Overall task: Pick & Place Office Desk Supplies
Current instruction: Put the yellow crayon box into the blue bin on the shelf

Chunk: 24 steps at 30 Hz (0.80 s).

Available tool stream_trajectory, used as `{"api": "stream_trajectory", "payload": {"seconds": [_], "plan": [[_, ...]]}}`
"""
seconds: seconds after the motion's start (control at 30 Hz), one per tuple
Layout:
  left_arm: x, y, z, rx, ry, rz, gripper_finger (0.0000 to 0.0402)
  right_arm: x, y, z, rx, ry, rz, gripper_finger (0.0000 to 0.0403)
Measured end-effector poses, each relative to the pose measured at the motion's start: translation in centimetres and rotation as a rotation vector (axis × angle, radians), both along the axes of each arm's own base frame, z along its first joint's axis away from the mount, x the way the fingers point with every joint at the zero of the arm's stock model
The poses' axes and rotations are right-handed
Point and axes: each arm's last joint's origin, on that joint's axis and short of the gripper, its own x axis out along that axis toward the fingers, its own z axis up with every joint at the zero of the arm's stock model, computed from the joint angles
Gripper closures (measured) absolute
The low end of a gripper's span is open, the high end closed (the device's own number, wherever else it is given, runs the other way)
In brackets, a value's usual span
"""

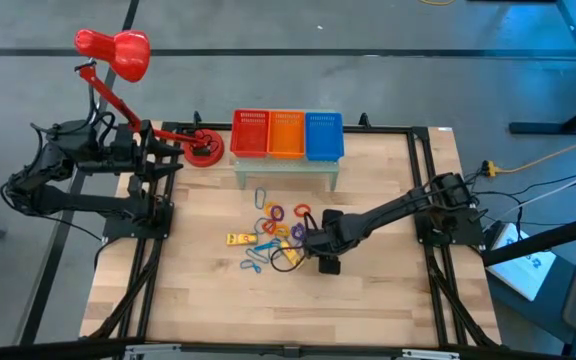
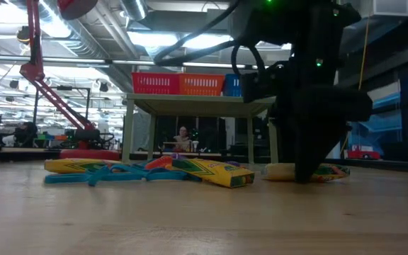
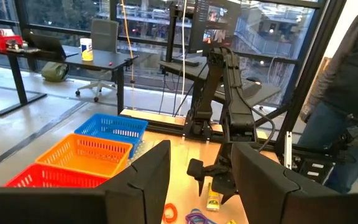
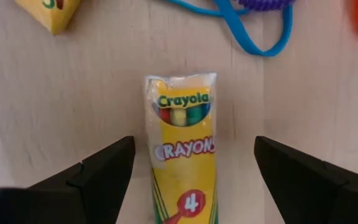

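A yellow crayon packet (image 4: 182, 155) lies flat on the wooden table, wrapped in clear film. My right gripper (image 4: 193, 142) points down over it, open, with one finger on each side and a gap to both. In the high view this gripper (image 1: 311, 248) stands at the right of the scattered supplies: two other yellow packets (image 1: 238, 238), coloured band loops (image 1: 276, 213) and blue wiry loops (image 1: 254, 262). In the low view the packet (image 2: 283, 171) lies at the gripper's foot. My left gripper (image 1: 173, 152) waits folded back at the table's far left, open, with nothing between its fingers (image 3: 148, 180).
Red (image 1: 250, 133), orange (image 1: 287, 133) and blue (image 1: 324, 135) mesh baskets stand in a row on a small pale stand (image 1: 288, 168) at the table's far middle. A red desk lamp (image 1: 113, 52) has its base (image 1: 205, 150) left of them. A person (image 3: 347, 93) stands beyond the table's right side.
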Motion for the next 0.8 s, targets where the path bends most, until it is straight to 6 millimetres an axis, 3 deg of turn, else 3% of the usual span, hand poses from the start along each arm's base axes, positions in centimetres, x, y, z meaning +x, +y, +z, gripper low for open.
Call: {"api": "stream_trajectory", "payload": {"seconds": [0.2, 0.8], "plan": [[0.01, 0.00, 0.01, -0.008, 0.000, 0.001, 0.0238, 0.03, 0.03, -0.05, 0.001, 0.001, -0.002, 0.0083], [0.02, 0.01, 0.06, -0.025, -0.008, 0.006, 0.0238, 0.41, 0.46, -0.09, 0.116, -0.016, 0.012, 0.0212]]}}
